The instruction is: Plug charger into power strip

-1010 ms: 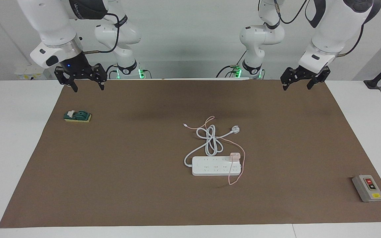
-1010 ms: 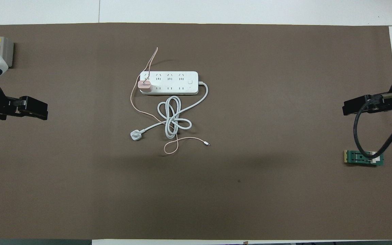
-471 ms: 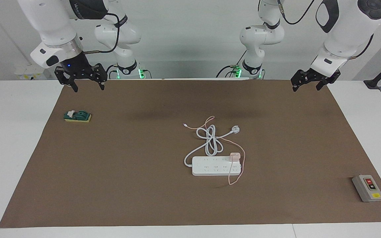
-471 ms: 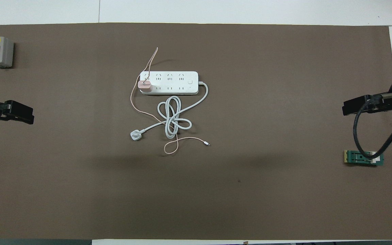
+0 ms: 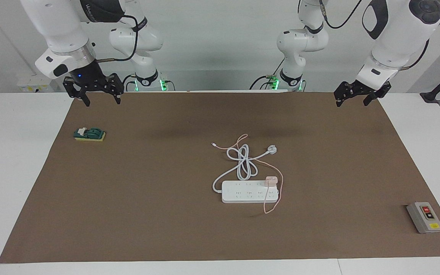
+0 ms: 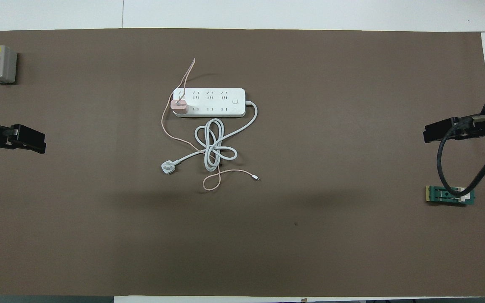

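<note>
A small pale-pink cube charger [image 5: 271,180] sits plugged into the power strip [image 5: 249,191], at the end socket of the row nearer the robots, toward the left arm's end of the strip. Its thin pink cable [image 6: 166,126] loops off both long sides of the strip and trails back toward the robots, ending in a small connector on the brown mat [image 5: 166,214]. The strip, a long flat white bar with two rows of sockets, lies near the middle of the desk [image 5: 17,160]; its thick white cord [image 6: 215,145] coils just beside it, nearer the robots, and ends in a round white plug [image 5: 272,149].

Both arms wait, raised well apart from the strip. The left claw [image 5: 359,93] hangs over the middle of the mat's left side, fingers spread and empty; the right claw [image 5: 97,91] hangs over the middle of the right side, likewise spread and empty. A green switch block [image 5: 89,134] lies near the right claw, and a grey button box [image 5: 424,217] rests at the left arm's end, farther from the robots.
</note>
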`<state>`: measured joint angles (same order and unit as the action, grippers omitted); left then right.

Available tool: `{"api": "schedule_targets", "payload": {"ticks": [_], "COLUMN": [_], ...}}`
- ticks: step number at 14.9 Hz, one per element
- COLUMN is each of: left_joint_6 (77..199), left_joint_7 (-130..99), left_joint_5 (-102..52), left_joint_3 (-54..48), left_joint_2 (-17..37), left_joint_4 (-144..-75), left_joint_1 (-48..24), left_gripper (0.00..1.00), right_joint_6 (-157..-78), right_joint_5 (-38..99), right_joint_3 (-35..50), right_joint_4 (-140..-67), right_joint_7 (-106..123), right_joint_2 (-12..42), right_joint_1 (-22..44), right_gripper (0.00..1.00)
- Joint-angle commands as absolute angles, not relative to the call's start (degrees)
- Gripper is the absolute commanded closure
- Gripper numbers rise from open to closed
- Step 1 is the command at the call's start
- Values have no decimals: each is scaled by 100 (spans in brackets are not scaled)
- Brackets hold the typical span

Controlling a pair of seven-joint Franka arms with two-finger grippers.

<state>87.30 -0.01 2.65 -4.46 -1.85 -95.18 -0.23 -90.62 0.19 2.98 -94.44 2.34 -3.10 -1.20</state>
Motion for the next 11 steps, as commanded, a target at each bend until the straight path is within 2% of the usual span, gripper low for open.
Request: {"api": "schedule_targets", "payload": {"ticks": [1, 11], "left_joint_6": [8895, 8912], "left_joint_7": [97, -97], "left_joint_5": [272, -18], "left_joint_3": [-448, -431], "left_joint_2": [-413, -352], "left_joint_4": [-9782, -9659], "left_joint_1": [0, 35], "left_gripper": [0, 0], "right_joint_6": [-9018, -9018], "right_joint_5": [-53, -44], "right_joint_3": [360, 360], "right_joint_4": [-9501, -9501], "right_joint_7": [176, 141], "right_joint_2": [-396, -396], "right_joint_1": [-193, -185], "right_gripper": [0, 0]}}
